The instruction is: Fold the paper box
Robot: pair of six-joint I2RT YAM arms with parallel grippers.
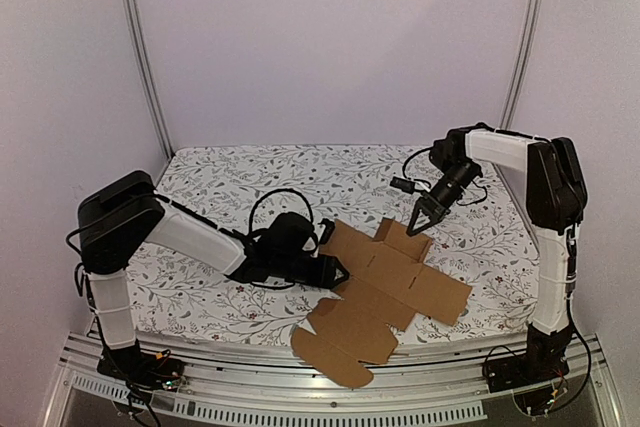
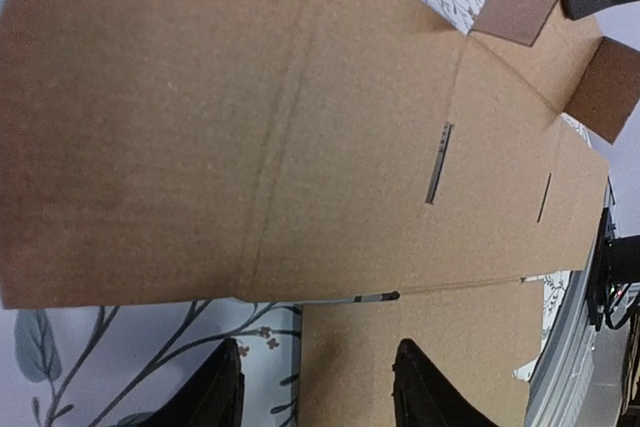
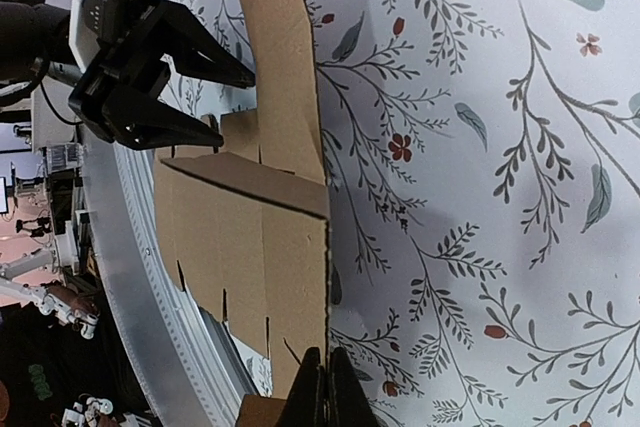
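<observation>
Risk list first. Paper box (image 1: 385,292) is an unfolded die-cut sheet lying on the floral worktop (image 1: 250,172) between the two arms, its far part raised at the right fingers. Its near lobe hangs past the worktop's front edge, over the metal rail (image 1: 200,372).

I can't confirm that anything clamps it. A push on one panel would probably slide or spin the whole sheet instead of bending a crease. A shove toward the near side could tip it off the edge.

- **Left fingers** (image 2: 222,392): apart, low at the sheet's left edge, straddling the spot where card meets cloth, with nothing gripped. Closing there may catch cloth along with the card, or crumple a panel away from its crease.
- **Right fingers** (image 3: 318,397): together, tip at the far end flap. I can't tell whether they pinch the card or only touch it. If they only touch, the far end is free to drop or skate once the left side starts working.
- **Far flaps:** the small flaps by that tip stand partly up and would be easy to snag.

Orientation: the long axis runs diagonally, far-right to near-left in the top view. The far end points at the right arm's wrist, and the rounded near end points toward the gap between the bases. The cross arms reach left toward the left fingers and right toward the right arm's side.
</observation>
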